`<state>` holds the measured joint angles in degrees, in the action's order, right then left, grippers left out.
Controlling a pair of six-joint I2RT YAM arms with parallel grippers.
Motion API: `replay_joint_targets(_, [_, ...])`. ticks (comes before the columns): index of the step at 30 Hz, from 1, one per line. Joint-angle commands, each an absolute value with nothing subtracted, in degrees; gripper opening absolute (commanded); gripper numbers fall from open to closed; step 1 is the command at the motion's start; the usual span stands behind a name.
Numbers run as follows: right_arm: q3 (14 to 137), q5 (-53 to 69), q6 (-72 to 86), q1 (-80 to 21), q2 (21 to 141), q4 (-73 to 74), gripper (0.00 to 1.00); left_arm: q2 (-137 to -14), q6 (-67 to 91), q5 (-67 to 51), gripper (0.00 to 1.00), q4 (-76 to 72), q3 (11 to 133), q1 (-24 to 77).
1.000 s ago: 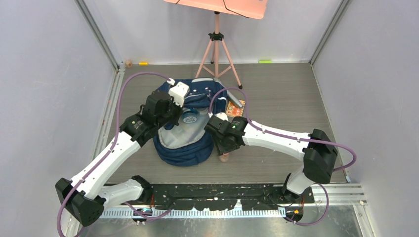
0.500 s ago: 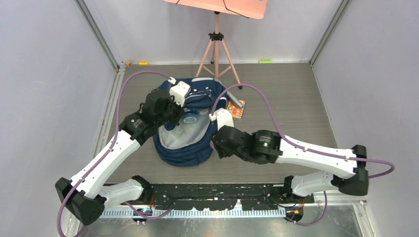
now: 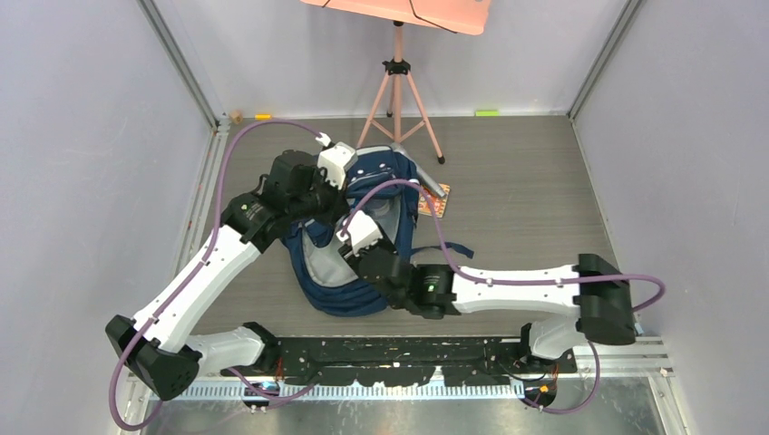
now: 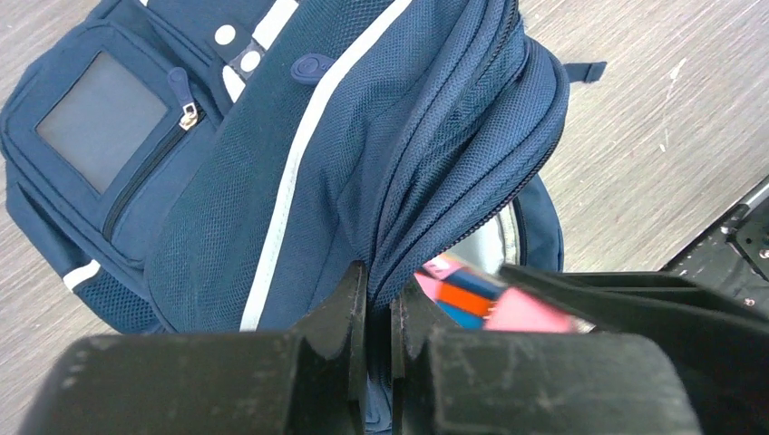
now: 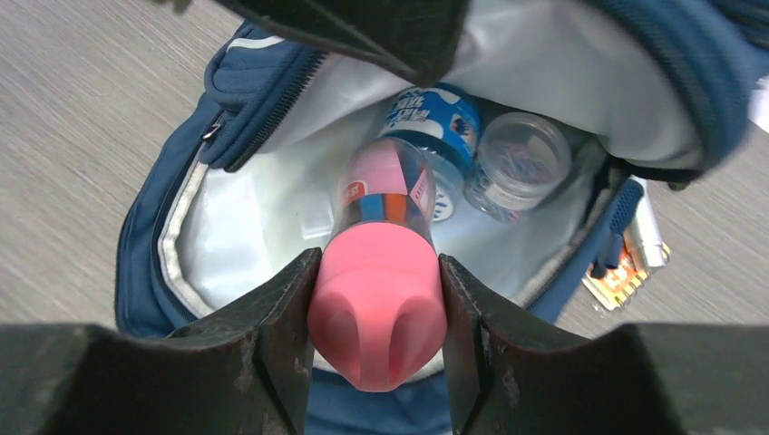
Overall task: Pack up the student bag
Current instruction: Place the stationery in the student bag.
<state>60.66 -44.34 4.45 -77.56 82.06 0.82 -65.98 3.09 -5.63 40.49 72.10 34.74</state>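
The bag (image 3: 349,299) is lying on the tabletop (image 3: 526,199) between the two arms, near its middle, with its main compartment gaping toward the right arm and its light lining showing.

The left pincer (image 4: 372,281) is pressing together on a fold of the navy fabric at the upper edge of the opening and is holding that flap raised.

The right pincer (image 5: 378,263) is pinching a pink-capped bottle (image 5: 383,236) by its cap, with the bottle's base pointing into the mouth of the bag.

Inside, a blue-labelled bottle (image 5: 433,122) and a clear jar (image 5: 519,163) are resting against the lining, side by side and apparently touching.

Just outside the bag, an orange card (image 5: 621,276) is lying on the tabletop.

Step in hand, as judged: loading the pink-capped bottle into the main compartment.

The next move is calling for these actions:
- Advance the bottle deeper, toward the free lining beside the two items already packed.
- Maintain the raised flap so the opening does not collapse.
- Spread the right pincer only once the bottle is resting inside.

The card appears not yet packed.
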Motion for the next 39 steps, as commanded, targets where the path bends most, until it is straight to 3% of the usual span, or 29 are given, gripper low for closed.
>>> replay_joint_targets(1, [59.6,-46.8,0.4,-77.8,85.5,-19.3,0.01,-64.6,6.9,-15.4,0.00,31.4,77.9,35.3])
replay_joint_targets(9, [55.2,-53.5,-3.6,-76.8,97.7,-38.1,0.00,-64.7,7.6,-16.6,0.00,31.3,77.9,34.9])
replay_joint_targets(15, [56.8,-53.2,-1.4,-73.5,104.3,-38.3,0.02,-64.7,7.6,-16.6,0.00,31.2,77.2,34.6])
replay_joint_targets(18, [57.8,-53.5,-0.3,-72.3,106.0,-37.0,0.20,-64.7,7.5,-16.4,0.00,31.1,76.8,34.3])
replay_joint_targets(20, [57.7,-53.4,-0.2,-72.0,106.4,-35.9,0.48,-64.6,7.4,-16.1,0.00,31.0,76.4,34.1])
replay_joint_targets(24, [56.7,-51.7,2.6,-72.3,103.9,-31.3,0.83,-64.9,7.3,-15.7,0.00,30.8,76.0,34.0])
replay_joint_targets(28, [54.5,-51.4,3.5,-73.9,99.9,-27.8,0.94,-65.5,7.3,-15.5,0.00,30.8,75.8,33.8])
replay_joint_targets(39, [49.6,-48.5,12.4,-78.2,80.4,-10.4,0.97,-68.1,10.1,-14.0,0.00,31.2,74.6,33.8])
